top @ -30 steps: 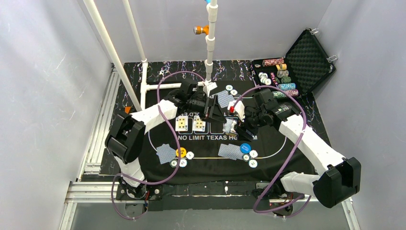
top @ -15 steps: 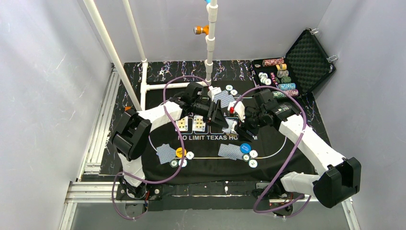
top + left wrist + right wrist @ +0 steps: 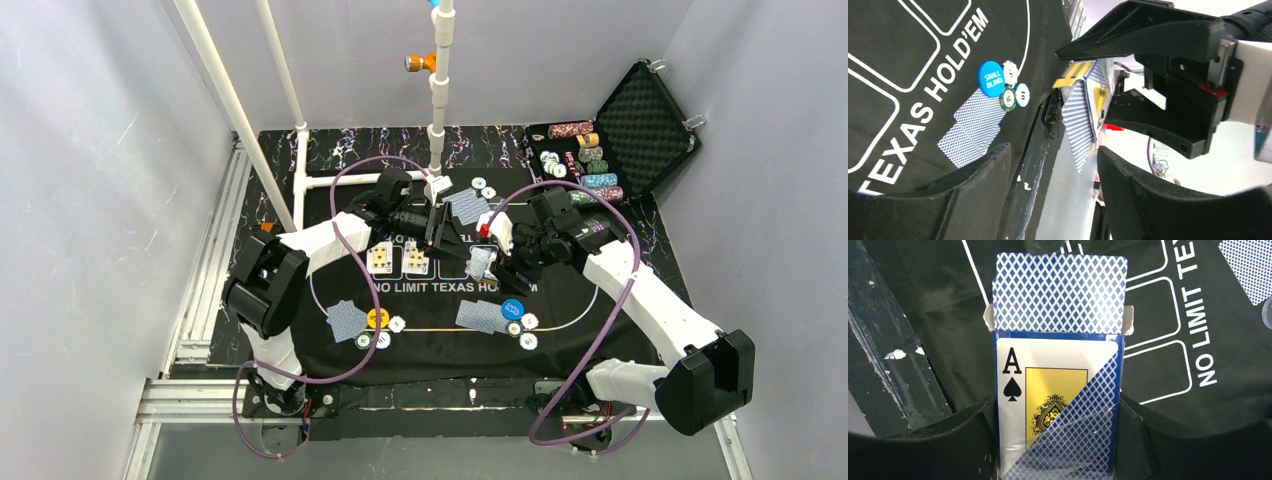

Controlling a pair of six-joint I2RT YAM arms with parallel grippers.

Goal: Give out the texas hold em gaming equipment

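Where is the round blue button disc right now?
Top view: blue disc sits near-right on the black mat, beside face-down blue-backed cards and small chips.

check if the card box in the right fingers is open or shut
Open: the blue ace-of-spades card box has its flaps spread and blue-backed cards protruding from its top.

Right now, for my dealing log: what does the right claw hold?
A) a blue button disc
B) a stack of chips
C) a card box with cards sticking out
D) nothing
C: the right claw is shut on an ace-of-spades card box, blue-backed cards poking from its top.
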